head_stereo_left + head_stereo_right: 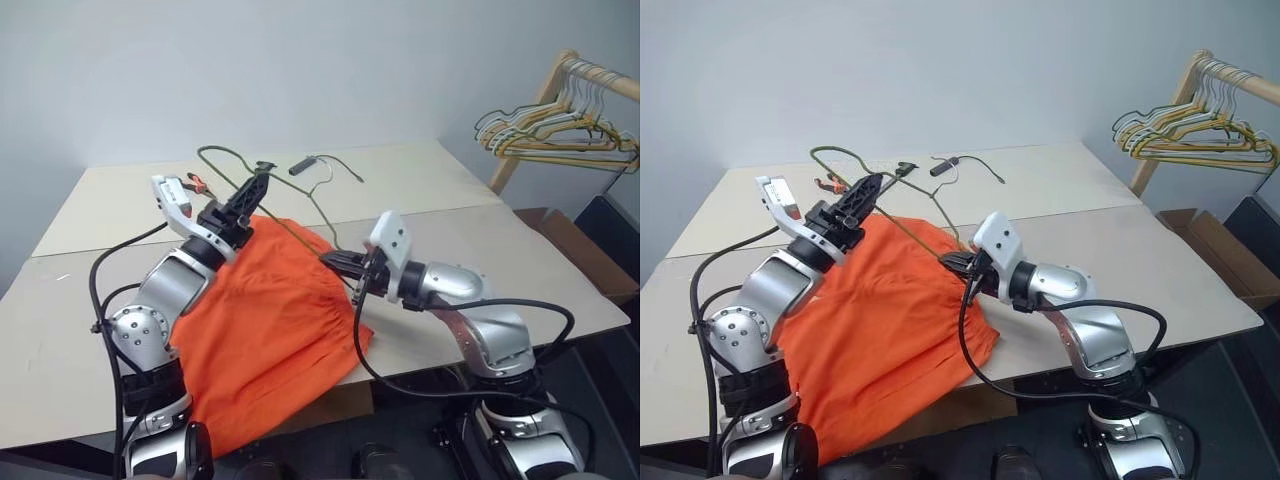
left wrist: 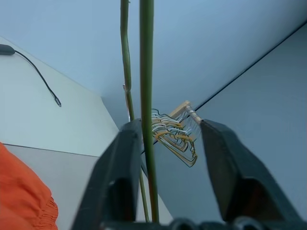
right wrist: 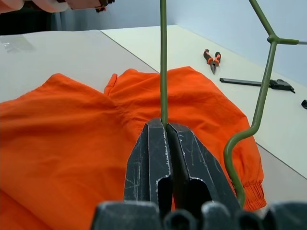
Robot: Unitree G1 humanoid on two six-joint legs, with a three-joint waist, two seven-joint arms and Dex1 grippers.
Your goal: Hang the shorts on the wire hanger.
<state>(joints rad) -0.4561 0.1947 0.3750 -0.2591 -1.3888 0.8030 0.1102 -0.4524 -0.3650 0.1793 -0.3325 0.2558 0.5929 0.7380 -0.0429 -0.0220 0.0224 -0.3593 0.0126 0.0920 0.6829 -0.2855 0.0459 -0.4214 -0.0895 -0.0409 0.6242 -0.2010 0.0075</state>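
Left gripper [image 1: 252, 190] raised above the table [image 1: 420, 180], its fingers [image 2: 117, 177] parted around the hanger [image 1: 300, 235] wire, one finger touching it. Orange shorts [image 1: 270, 320] lie spread on the table, draping over its near edge. Right gripper [image 1: 335, 260] clamped tight on the hanger's wire just above the shorts. Spare hangers [image 1: 555, 135] hang far right
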